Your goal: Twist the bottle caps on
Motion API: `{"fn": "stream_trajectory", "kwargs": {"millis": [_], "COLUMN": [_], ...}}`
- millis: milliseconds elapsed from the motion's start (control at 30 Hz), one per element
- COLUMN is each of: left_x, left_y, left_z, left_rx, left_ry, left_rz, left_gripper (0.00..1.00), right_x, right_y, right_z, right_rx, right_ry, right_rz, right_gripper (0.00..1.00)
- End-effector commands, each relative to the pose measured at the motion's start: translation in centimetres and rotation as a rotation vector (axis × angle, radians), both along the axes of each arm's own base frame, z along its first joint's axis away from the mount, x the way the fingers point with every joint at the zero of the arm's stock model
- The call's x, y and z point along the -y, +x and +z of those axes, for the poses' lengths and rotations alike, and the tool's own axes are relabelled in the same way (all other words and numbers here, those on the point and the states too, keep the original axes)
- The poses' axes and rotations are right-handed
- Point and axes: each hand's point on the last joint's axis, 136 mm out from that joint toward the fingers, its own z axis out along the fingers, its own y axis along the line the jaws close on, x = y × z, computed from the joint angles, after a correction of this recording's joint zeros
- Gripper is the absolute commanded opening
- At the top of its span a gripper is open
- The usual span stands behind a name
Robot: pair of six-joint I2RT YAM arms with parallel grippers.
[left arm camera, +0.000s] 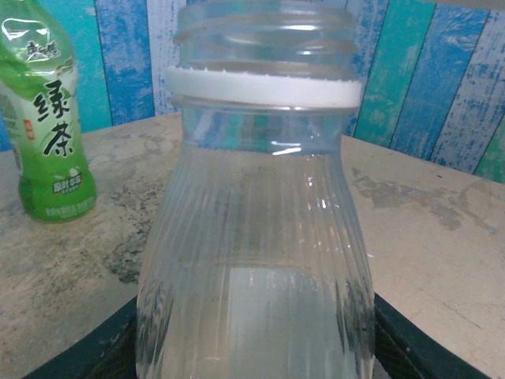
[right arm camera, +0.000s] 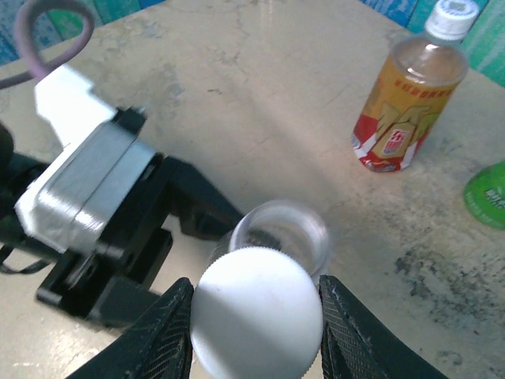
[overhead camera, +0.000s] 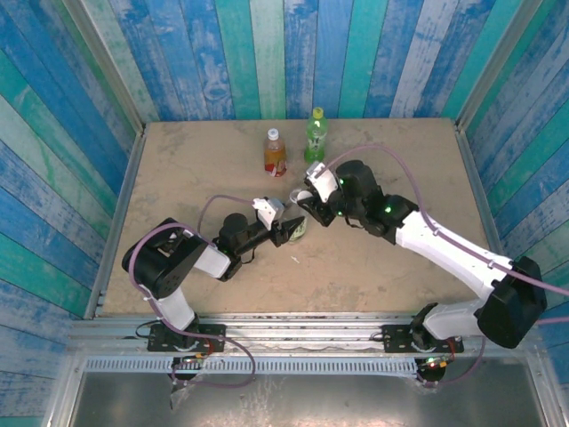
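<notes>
- White cap (right arm camera: 256, 312) is pinched between the fingers of my right hand (right arm camera: 256, 320), offset from the open mouth of the clear bottle (left arm camera: 252, 237) and not yet seated.
- My left hand (overhead camera: 296, 229) is clamped on that bottle, upright at mid-tabletop (overhead camera: 178, 160).
- Risk: if it goes down off-centre or tilted, the cap could cross-thread, and twisting may spin the bottle in my grip.
- Amber bottle (right arm camera: 402, 95) and green tea bottle (left arm camera: 47, 134) stand capped behind, well clear; nothing blocks me.
</notes>
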Motion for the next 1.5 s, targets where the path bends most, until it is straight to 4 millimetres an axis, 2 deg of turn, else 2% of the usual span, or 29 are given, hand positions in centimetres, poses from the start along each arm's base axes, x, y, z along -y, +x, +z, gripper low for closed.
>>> {"fn": "stream_trajectory", "kwargs": {"millis": [0,233,400,667,867,1333,1467], "left_x": [0.5,0.5,0.3,0.2,0.1,-0.3,-0.5], "left_y": [-0.7,-1.1,-1.2,-1.0,-0.9,-0.9,-1.2], "left_z": [0.2,-0.3,-0.8,-1.5,-1.6,-2.3,-2.7], "left_rx": [0.032,0.028,0.023,0.017,0.013,-0.022,-0.032], "left_ry": [-0.016,-0.024,-0.022,-0.002,-0.003,0.000,0.002], "left_rz": [-0.045,-0.060,-0.052,-0.043,-0.033,-0.015,-0.012], "left_gripper": [0.50,0.50,0.50,0.50,0.50,0.49,0.48], "right_x": [0.2,-0.3,-0.5,-1.8,-1.5,-1.1,-1.7], "right_y": [0.5,1.4,1.6,0.3,-0.4,-1.5,-2.1], "right_z": [-0.6,-1.2,-2.4,-3.1,-3.8,-3.9,-4.1], "right_rx": [-0.067,-0.144,-0.188,-0.258,-0.282,-0.247,-0.250], "right_ry": [-0.021,-0.011,-0.019,0.015,0.015,-0.011,-0.029], "right_rz": [-0.025,-0.021,-0.012,0.069,0.071,0.105,0.135], "right_gripper": [0.41,0.42,0.42,0.43,0.43,0.43,0.44]}}
